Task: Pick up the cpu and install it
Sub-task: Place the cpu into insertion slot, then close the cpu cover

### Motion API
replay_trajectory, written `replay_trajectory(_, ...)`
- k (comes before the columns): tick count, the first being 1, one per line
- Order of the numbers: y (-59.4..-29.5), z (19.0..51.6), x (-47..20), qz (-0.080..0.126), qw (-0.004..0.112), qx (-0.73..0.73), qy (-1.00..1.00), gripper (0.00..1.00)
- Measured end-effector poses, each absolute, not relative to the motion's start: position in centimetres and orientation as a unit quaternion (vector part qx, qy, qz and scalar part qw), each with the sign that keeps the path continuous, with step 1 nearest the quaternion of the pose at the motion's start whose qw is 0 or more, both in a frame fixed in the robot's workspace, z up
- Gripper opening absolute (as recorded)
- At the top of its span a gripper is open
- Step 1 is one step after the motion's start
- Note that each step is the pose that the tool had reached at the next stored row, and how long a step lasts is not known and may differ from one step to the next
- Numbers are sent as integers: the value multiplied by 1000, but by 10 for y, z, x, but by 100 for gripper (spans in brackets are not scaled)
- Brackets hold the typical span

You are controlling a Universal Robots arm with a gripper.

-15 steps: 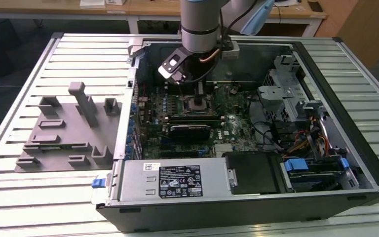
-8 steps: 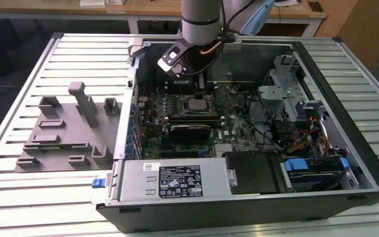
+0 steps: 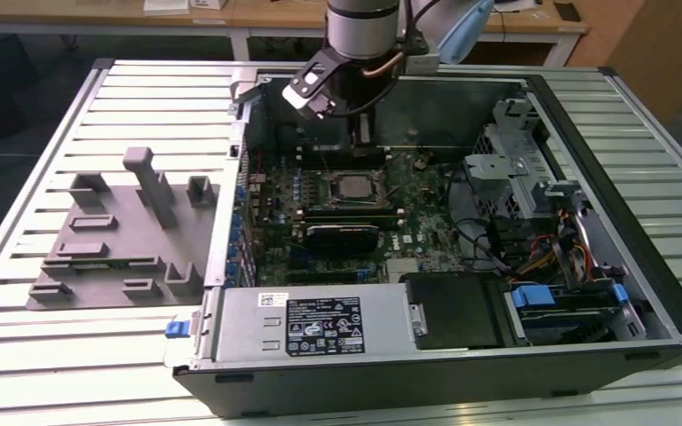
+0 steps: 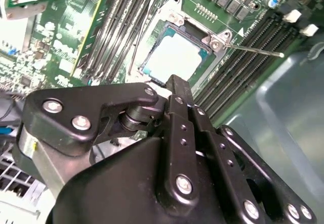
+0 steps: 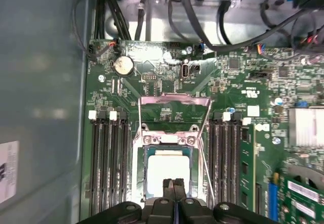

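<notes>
White label on the power supply, a sticker on the case wall: print there, none readable.

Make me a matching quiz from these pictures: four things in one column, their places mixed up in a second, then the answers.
1. cpu
2. hand
3. grey fixture plate
4. power supply

A. on the slatted table, outside the case
B. lying in the socket
C. poised over the socket
D. inside the case, along its wall nearest the exterior view's camera

Pairs: 1-B, 2-C, 3-A, 4-D
</notes>
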State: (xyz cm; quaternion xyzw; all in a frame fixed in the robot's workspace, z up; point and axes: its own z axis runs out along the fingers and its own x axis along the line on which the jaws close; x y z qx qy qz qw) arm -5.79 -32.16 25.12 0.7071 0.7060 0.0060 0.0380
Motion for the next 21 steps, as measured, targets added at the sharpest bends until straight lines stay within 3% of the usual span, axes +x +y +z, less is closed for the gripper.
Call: replay_trajectory(21, -322, 264, -58, 6, 38, 707, 706, 11)
